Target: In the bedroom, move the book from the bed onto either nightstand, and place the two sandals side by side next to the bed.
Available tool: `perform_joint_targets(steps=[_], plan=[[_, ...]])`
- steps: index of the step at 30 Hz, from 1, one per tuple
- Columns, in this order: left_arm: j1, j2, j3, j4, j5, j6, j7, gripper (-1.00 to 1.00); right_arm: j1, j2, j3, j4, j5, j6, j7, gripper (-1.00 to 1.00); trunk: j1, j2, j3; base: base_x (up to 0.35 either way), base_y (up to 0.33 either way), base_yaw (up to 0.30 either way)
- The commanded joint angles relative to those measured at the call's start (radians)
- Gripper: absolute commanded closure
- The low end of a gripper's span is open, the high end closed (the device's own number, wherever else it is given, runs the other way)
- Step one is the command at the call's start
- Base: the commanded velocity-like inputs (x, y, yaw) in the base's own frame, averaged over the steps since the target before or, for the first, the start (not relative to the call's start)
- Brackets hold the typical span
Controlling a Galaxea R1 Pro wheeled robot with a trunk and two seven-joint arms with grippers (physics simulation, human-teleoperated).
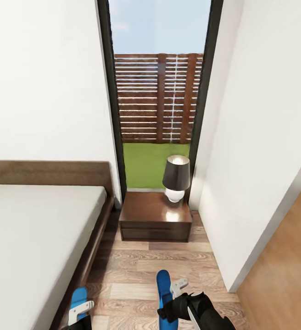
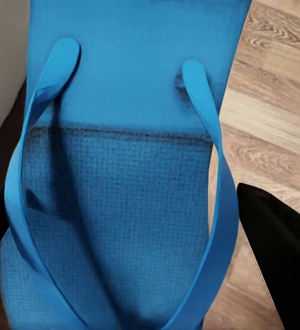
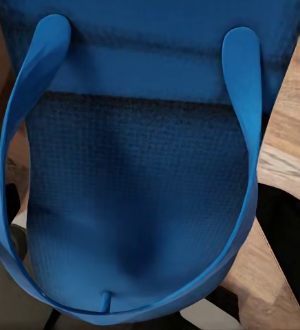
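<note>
Sandals [image 1: 163, 286] lengthwise toward nightstand [image 1: 155, 222] (both gripped)

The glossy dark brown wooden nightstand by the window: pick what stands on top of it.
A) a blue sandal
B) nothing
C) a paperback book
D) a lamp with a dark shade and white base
D: a lamp with a dark shade and round white base stands on the glossy dark brown wooden nightstand.

Sandals [image 1: 163, 288] bright blue, soles with fine woven texture [image 2: 122, 206]. Bed [image 1: 36, 229]: pale grey-white mattress, dark brown frame. Nightstand [image 1: 155, 220] glossy dark brown. Lamp [image 1: 176, 176]: black shade, white base. Floor [image 1: 136, 270] light wood planks. Walls [image 1: 45, 78] white. Fence [image 1: 157, 98] brown slats, grass [image 1: 146, 162] green.
</note>
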Motion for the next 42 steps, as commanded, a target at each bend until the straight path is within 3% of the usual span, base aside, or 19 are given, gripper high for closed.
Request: perform_joint_targets(steps=[1, 42], plan=[[-0.001, -0.001, 0.005, 0.000, -0.012, -0.003, 0.005, 1.00, -0.001, 0.000, -0.001, -0.002, 0.009, 0.004, 0.007, 1.00, 0.001, -0.002, -0.002, 0.297, 0.000, 0.000], [-0.001, -0.001, 0.005, 0.000, -0.012, -0.003, 0.005, 1.00, -0.001, 0.000, -0.001, -0.002, 0.009, 0.005, 0.009, 1.00, 0.001, -0.002, -0.002, 0.306, 0.013, 0.000]])
